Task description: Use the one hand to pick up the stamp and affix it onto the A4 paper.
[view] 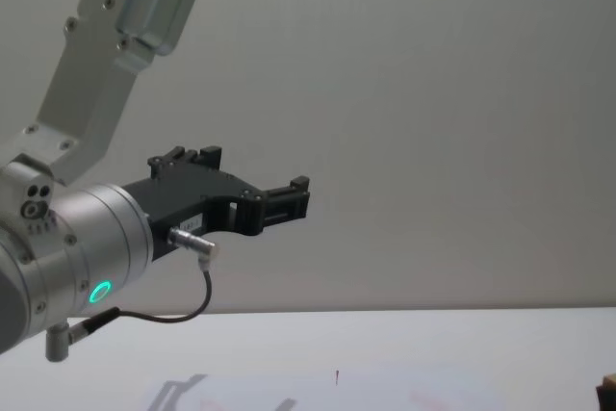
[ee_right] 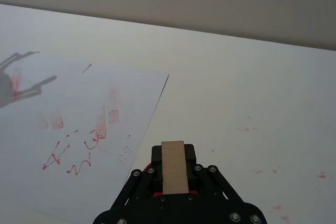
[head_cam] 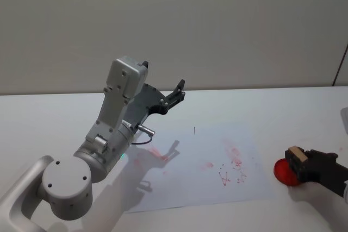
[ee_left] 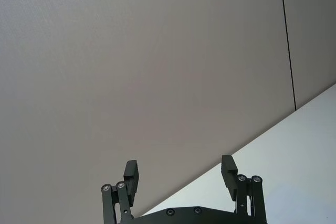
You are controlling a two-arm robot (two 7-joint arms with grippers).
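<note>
Head view: right gripper [head_cam: 296, 162] clamping stamp [head_cam: 295, 156] beside paper [head_cam: 255, 183] edge.

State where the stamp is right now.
The stamp sits in the right gripper, over the red ink pad, right of the A4 paper in the head view.

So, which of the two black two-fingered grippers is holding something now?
The right gripper, low over the table by the round red ink pad, clamps the light tan wooden stamp. The left gripper, raised, is open and empty.
</note>
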